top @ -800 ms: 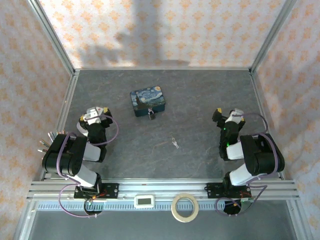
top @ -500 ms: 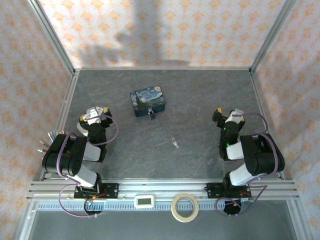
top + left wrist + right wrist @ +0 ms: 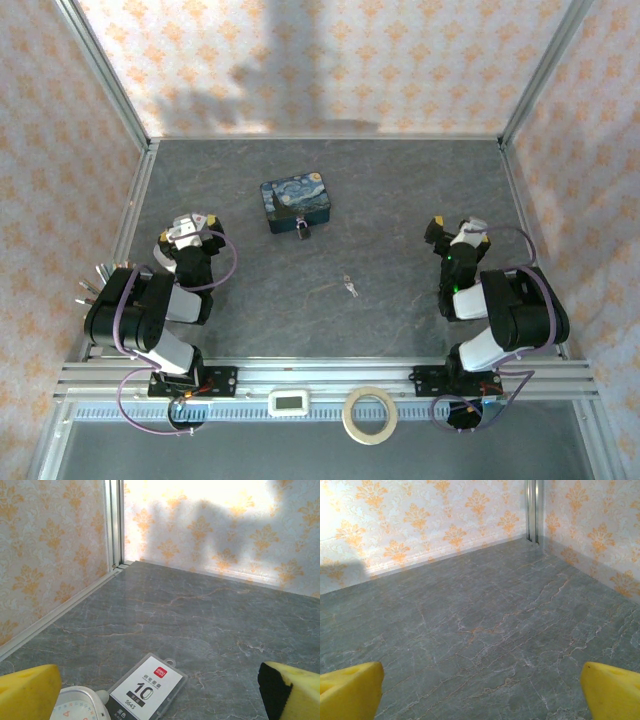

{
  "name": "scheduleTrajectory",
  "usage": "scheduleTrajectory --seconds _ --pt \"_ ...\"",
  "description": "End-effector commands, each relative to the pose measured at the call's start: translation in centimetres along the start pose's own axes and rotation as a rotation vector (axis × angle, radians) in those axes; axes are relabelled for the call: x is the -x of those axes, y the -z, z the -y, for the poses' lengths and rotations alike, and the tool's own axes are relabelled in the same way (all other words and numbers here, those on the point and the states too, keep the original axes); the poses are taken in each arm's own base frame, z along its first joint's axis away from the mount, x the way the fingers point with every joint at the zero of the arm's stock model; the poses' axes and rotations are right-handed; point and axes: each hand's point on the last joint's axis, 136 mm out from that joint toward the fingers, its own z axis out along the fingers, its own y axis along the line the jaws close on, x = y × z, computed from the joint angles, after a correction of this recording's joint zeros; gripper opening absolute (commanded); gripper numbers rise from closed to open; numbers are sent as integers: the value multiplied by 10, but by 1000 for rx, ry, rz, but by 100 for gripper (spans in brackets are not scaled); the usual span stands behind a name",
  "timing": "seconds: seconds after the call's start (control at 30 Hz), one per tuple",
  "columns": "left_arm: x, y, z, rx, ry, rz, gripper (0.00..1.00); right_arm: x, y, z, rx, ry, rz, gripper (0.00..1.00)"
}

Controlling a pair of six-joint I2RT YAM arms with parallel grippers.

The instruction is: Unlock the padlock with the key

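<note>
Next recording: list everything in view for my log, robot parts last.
table: one, grey marbled, whole floor of the cell
walls: three, orange-on-white pattern, around the table
tin box: one, blue patterned, far middle
padlock: one, dark, at the tin box's near edge
key: one, silver, alone mid-table, nearer than the padlock
tape roll: one, pale, near rail
display unit: one, white, near rail, left of the tape roll
tag: one, white, marked 10, on the table
dial: one, white, beside the tag
left pincer: one, yellow pads, open, empty
right pincer: one, yellow pads, open, empty
</note>
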Motion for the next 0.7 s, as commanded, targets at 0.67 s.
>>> scheduleTrajectory --seconds 0.67 --pt "96 -7 35 -14 179 1 99 77 -6 -36 -24 -106 -97 98"
